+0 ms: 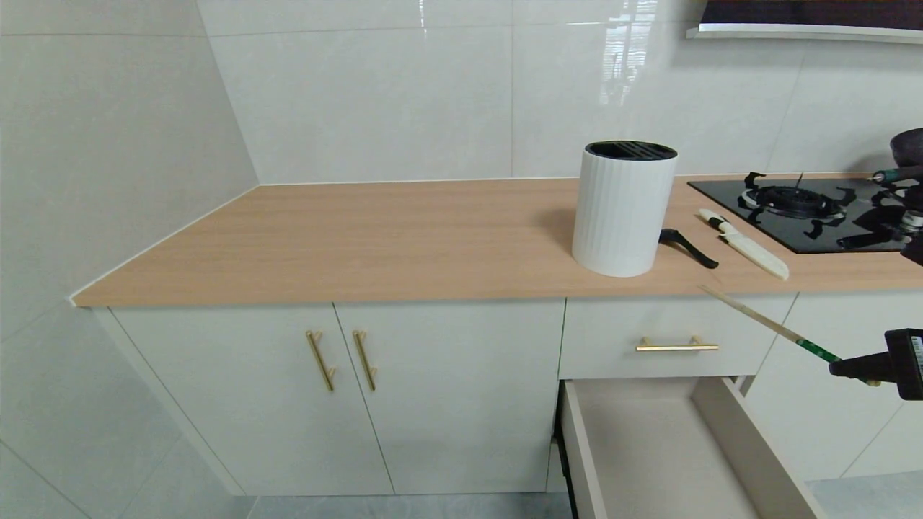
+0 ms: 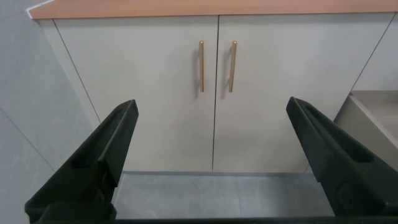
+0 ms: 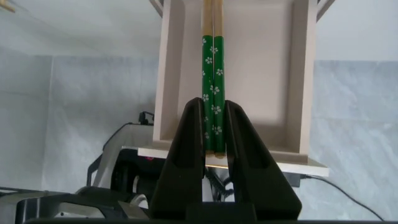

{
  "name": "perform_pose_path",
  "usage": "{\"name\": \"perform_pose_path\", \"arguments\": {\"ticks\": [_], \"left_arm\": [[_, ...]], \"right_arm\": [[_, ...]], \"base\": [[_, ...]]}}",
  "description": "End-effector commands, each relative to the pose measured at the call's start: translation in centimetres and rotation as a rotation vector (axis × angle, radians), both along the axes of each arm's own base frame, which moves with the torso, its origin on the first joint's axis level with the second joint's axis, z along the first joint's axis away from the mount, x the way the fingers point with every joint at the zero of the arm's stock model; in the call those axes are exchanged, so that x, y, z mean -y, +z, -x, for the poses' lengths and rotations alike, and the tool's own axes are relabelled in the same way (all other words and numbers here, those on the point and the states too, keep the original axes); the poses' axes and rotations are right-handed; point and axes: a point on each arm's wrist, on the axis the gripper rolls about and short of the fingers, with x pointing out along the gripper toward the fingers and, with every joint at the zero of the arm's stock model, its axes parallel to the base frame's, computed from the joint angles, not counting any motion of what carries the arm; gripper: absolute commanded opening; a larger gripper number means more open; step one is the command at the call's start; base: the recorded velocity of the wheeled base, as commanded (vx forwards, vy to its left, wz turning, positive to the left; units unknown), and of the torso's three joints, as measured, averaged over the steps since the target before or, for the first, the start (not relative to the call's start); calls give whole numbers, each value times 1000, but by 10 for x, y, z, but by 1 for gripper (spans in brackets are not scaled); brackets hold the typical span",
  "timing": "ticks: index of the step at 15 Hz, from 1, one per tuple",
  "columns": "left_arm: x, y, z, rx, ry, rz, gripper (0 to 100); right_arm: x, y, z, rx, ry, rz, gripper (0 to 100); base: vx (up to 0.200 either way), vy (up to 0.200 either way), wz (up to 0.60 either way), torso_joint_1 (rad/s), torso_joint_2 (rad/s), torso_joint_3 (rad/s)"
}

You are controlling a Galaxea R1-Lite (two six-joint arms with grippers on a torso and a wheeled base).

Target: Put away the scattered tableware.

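The right fingers (image 3: 193, 143) clamp the pair of wooden chopsticks with green flowered ends (image 3: 212, 62), long axis running lengthwise over the open white drawer (image 3: 168, 74) below, while the left fingers (image 2: 106, 155) stand apart, farther off.

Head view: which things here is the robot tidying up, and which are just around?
Job: chopsticks in the right gripper, knife, black-handled utensil, open drawer, probably white holder.
Just there: gas hob, cupboard doors, pot.

The left gripper (image 2: 211, 106), fingers (image 2: 106, 149) spread wide, faces cabinet doors (image 2: 155, 99) with gold handles (image 2: 201, 65).
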Motion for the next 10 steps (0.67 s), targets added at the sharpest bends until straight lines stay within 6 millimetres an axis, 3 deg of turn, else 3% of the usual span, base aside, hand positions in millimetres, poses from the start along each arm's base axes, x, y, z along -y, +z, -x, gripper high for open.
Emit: {"name": "perform_pose_path", "arguments": {"ticks": [1,10], "left_arm": [[0,0,0,-2,0,0,100],[0,0,0,0,0,0,100]], "right_arm": [[-4,-10,-3,-43,22,4,0],[-14,-31,-16,-111,67,15,0]], "base": [[0,0,0,-100,222,139],[0,0,0,-172,442,268]]}}
